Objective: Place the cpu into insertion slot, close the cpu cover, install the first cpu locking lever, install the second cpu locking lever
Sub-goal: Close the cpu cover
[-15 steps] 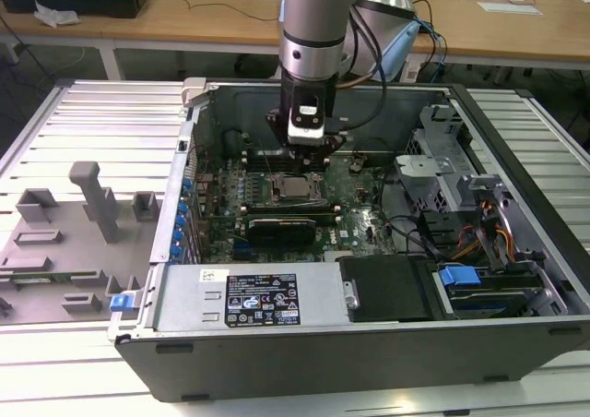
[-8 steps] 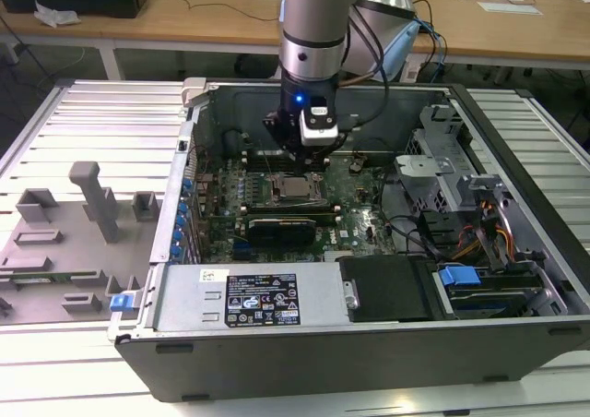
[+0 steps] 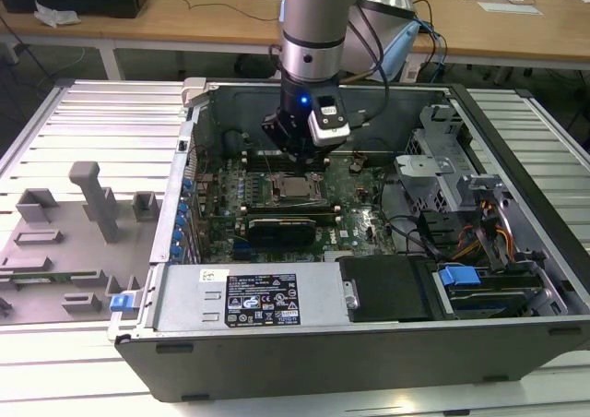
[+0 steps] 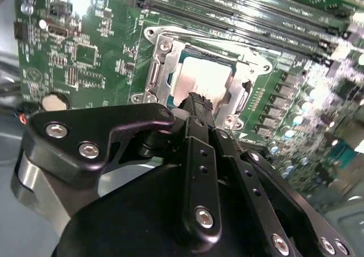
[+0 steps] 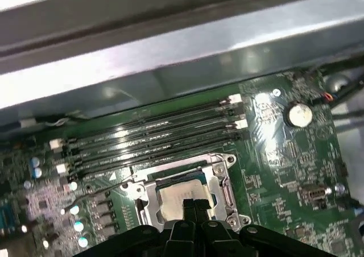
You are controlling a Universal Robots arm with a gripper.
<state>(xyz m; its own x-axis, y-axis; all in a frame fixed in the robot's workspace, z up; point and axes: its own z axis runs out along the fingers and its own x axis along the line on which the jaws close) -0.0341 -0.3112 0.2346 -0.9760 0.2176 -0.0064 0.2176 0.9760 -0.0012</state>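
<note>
We see the end effector (image 3: 297, 152) hanging inside the open computer case (image 3: 277, 362), which sits on the ribbed bench (image 3: 92, 131). Its fingers (image 5: 187, 207) are pinched together with nothing between them, their tips just above the cpu (image 4: 200, 78). The cpu lies flat in the insertion slot (image 4: 149, 33) on the green motherboard (image 3: 217, 200). Its dull silver top shows through the window of the cpu cover (image 5: 220, 180), which lies down around it. We cannot tell whether the tips touch the chip. The long black memory slots (image 5: 153, 135) run just beside the socket.
</note>
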